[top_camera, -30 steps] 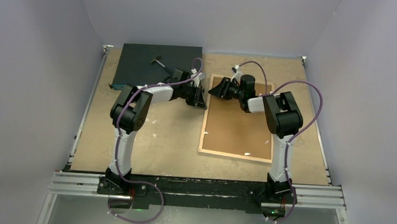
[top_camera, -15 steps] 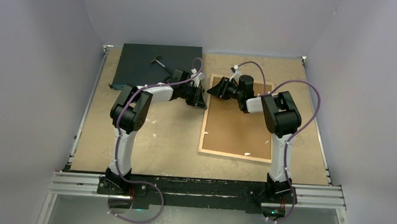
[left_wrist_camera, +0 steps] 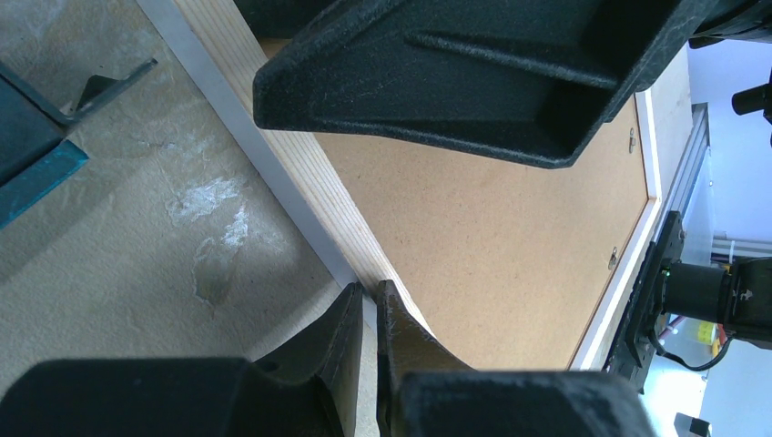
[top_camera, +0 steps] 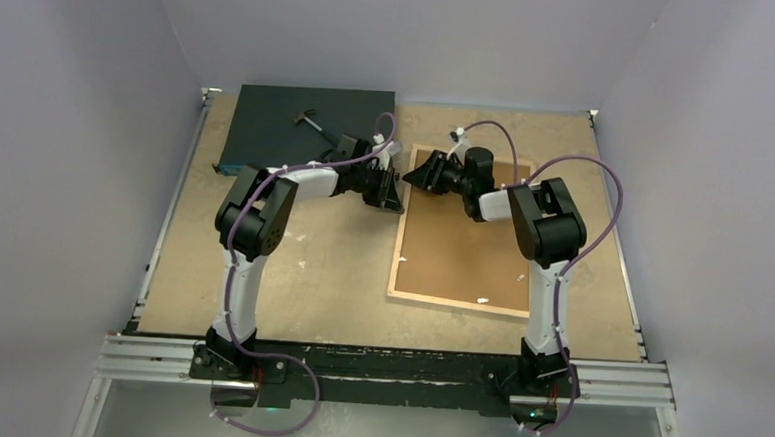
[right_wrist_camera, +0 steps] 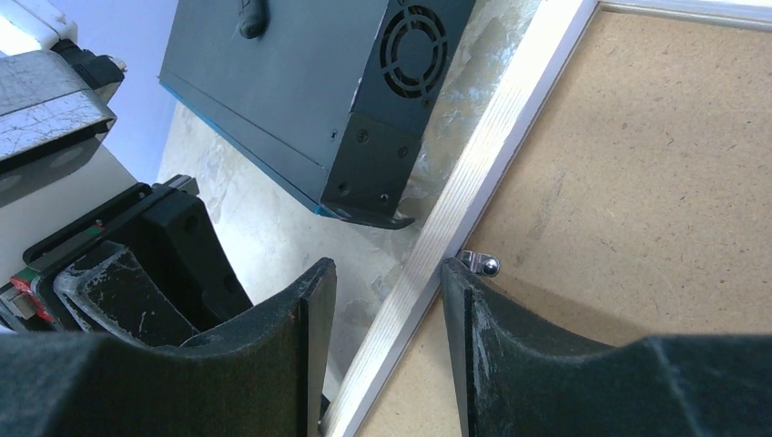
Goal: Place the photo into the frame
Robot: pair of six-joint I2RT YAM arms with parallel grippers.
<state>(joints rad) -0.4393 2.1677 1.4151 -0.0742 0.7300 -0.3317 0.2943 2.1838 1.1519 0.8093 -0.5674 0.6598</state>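
Shows one dark flat box (top_camera: pixel 298 129) at the far left of the tabletop (top_camera: pixel 311 265), with a fan grille (right_wrist_camera: pixel 416 41) in its end and a small tool (top_camera: pixel 308 121) lying on its lid. Puts the box's near corner just beside the far left corner of the frame (top_camera: pixel 459 303), close by both end effectors. Finds the one frame back up and flat on the tabletop, right of centre, its light wood rim around one brown backing board (top_camera: pixel 457 247) with small metal clips (right_wrist_camera: pixel 481 264) at the edges. Has the left end effector (left_wrist_camera: pixel 369 300) pressed together at the outer edge of the frame's left rail; cannot tell whether pinching its lip. Has the right end effector (right_wrist_camera: pixel 384 273) spread astride the same rail, one finger outside, one over the board beside a clip. Counts two arms. Notes a worn, scuffed beige tabletop, pale lilac walls (top_camera: pixel 403 29) on three sides and an aluminium rail (top_camera: pixel 146 356) along the near edge.
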